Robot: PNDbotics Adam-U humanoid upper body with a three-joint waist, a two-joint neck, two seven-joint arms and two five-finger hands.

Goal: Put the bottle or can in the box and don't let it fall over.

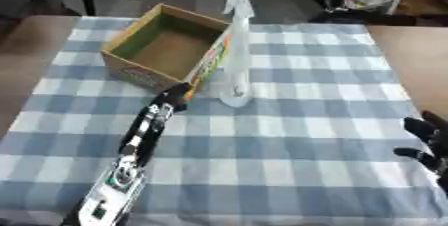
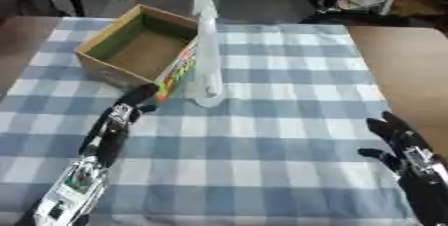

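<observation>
Starting at the left, we see our left hand [image 1: 175, 96] reaching up from the lower-left corner w/ the arm stretched across the blue-and-white checked cloth [image 1: 289, 135]; the hand sits right at the near corner of the cardboard box [image 1: 166, 45], but we can't tell whether its fingers are straight or curled, they're just a dark blur there. The box is open-topped, set askew on the cloth's far-left part, inside looks bare brown w/ greenish walls, and there's printed colour on its right-hand outer side. Just right of the hand and beside that printed side stands the bottle [image 1: 236, 60], a tall white spray-type one, outside the box. It's upright, long axis vertical, base on the cloth just beside the box's near-right corner, nozzle top up past the box's far rim and leaning slightly left in both views. Hand and bottle base are near each other but apart; we see cloth betw. them. Far right, near the lower corner, our right hand [image 2: 404, 147] hangs idle above the cloth edge, fingers up and spread apart, holding nothing, well apart from the bottle.
</observation>
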